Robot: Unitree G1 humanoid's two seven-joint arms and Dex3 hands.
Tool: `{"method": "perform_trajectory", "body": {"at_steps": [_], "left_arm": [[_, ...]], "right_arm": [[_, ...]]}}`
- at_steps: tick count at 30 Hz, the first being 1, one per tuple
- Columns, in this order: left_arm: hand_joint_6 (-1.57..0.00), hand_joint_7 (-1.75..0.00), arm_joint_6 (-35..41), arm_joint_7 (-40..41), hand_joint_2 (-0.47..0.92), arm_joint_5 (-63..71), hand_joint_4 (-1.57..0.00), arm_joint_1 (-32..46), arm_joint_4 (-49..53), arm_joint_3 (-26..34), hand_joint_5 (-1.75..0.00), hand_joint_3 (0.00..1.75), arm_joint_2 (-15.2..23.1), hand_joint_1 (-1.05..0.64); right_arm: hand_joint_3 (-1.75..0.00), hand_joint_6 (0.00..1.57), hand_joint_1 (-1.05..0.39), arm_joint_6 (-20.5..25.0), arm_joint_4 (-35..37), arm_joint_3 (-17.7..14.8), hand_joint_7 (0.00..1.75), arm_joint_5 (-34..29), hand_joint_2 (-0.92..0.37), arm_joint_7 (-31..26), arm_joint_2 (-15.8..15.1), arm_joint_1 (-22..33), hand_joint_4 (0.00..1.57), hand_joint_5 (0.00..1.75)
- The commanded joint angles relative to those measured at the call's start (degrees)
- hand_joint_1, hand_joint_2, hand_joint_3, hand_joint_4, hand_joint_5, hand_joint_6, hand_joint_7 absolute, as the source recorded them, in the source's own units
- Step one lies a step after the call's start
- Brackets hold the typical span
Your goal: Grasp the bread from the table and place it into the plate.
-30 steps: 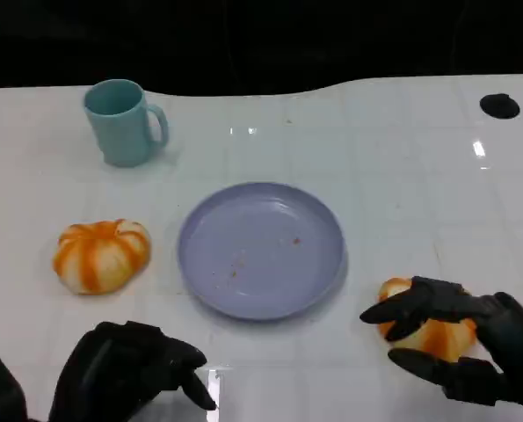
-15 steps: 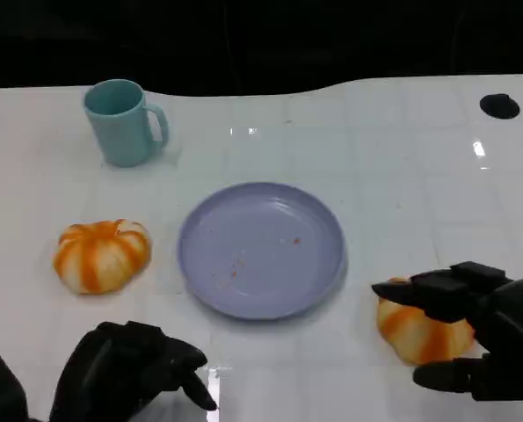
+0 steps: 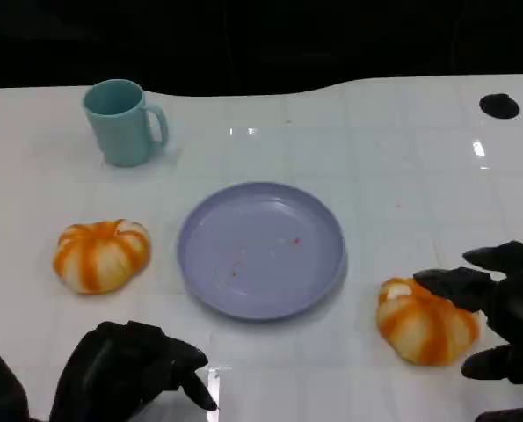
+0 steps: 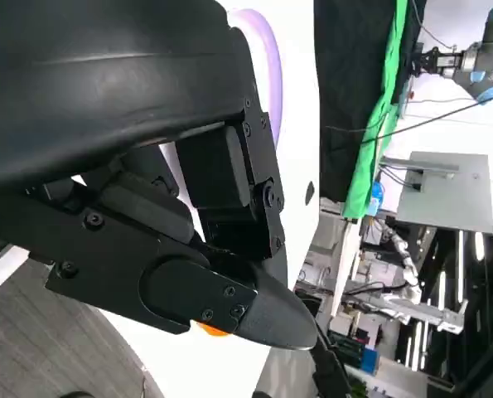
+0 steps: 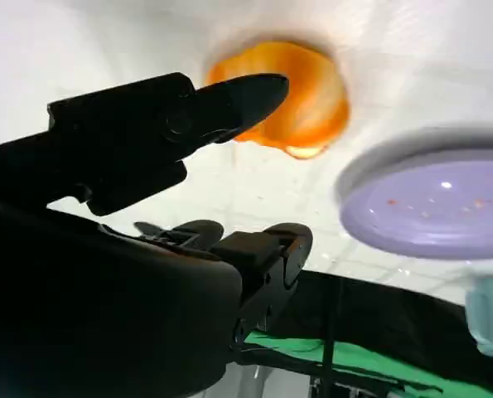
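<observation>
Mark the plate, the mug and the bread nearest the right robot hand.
plate (image 3: 261, 198): head view, bare far part of its surface.
mug (image 3: 117, 132): head view, middle of its side wall.
bread (image 3: 424, 323): head view, middle of its striped top.

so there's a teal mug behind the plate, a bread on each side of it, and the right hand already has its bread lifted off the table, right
Not lifted. In the head view the right hand is open beside the bread, which lies on the table. The teal mug, plate and other bread are as you say.
</observation>
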Motion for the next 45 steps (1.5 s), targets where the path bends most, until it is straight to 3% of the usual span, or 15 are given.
{"method": "perform_trajectory", "body": {"at_steps": [1,17,45], "left_arm": [[-1.56,-0.01,0.00,0.49,0.85,-0.15,-1.28,0.54,-0.57,0.17,-0.86,0.00,0.38,-0.95],[-1.57,-0.01,1.12,1.57,0.85,0.10,-1.29,1.50,-2.58,-0.49,-0.83,0.00,0.03,-0.95],[-1.57,-0.02,1.29,1.49,0.85,-0.33,-1.29,1.55,-2.92,-0.67,-0.84,0.00,0.17,-0.94]], "right_arm": [[0.00,0.35,-0.56,0.85,1.92,1.62,0.01,-2.48,-0.87,-0.12,-2.01,-1.63,0.22,0.23],[0.00,0.38,-0.60,3.43,9.87,8.39,0.01,-6.41,-0.89,-2.39,-1.12,-7.12,0.26,0.17],[0.00,0.41,-0.51,11.04,11.75,15.44,0.02,-8.63,-0.85,-0.98,2.14,-12.45,0.33,0.17]]}}
